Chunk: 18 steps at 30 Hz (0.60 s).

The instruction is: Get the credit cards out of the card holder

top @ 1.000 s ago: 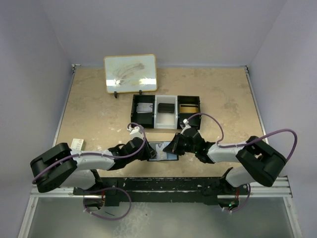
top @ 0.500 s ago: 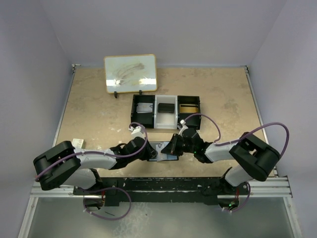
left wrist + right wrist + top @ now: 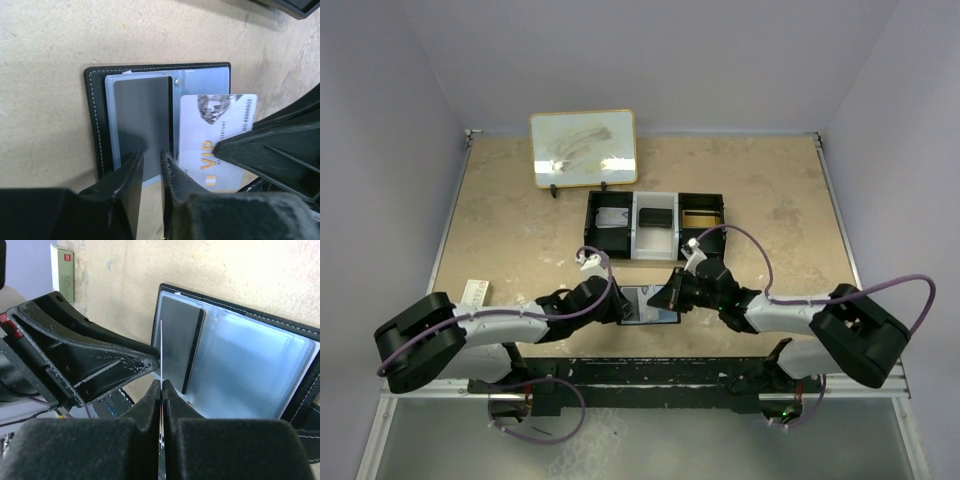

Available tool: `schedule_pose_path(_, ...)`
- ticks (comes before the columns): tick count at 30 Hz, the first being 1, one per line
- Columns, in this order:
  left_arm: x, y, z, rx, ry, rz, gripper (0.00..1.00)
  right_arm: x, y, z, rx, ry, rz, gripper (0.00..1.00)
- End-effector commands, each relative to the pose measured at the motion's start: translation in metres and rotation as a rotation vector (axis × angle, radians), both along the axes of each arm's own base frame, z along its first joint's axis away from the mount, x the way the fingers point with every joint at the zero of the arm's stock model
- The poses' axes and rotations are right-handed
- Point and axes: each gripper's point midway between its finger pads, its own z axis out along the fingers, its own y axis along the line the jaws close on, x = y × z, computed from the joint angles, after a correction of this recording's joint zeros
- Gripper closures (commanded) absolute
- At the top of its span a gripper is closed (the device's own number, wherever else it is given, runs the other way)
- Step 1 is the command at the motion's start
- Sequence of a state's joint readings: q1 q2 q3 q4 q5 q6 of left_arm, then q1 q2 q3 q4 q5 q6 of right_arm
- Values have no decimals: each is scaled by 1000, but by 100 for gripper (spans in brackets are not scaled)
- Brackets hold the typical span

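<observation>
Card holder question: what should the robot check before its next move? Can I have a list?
1. Card holder lies open on the table: ok.
2. Right claw is shut on the white VIP card: ok.
3. White VIP card is fully free of the holder: cannot tell.
4. Left claw is pinning the holder down: cannot tell; its jaws stand slightly apart over the holder's near edge.
5. Every card is out: not ok; the grey card sits in its pocket.
</observation>
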State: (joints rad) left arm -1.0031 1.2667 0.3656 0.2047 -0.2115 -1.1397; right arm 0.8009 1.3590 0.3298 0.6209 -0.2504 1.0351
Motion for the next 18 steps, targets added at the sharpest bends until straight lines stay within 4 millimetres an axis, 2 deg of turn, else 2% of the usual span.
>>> schedule_pose_path(1,11,9,24,48,-72,27,77,6,-6,13,-19,-97,-1,100)
schedule_pose_path(3,13,15,34,62,-93,40,67,14,-6,27,3,-160,-18,100)
schedule_pose_path(9,23,42,67,184,-165,97,44,19,-4,65,59,-349,15,100)
schedule_pose_path(18,53,90,114,528,-228,162,32,22,-12,108,34,-613,43,100)
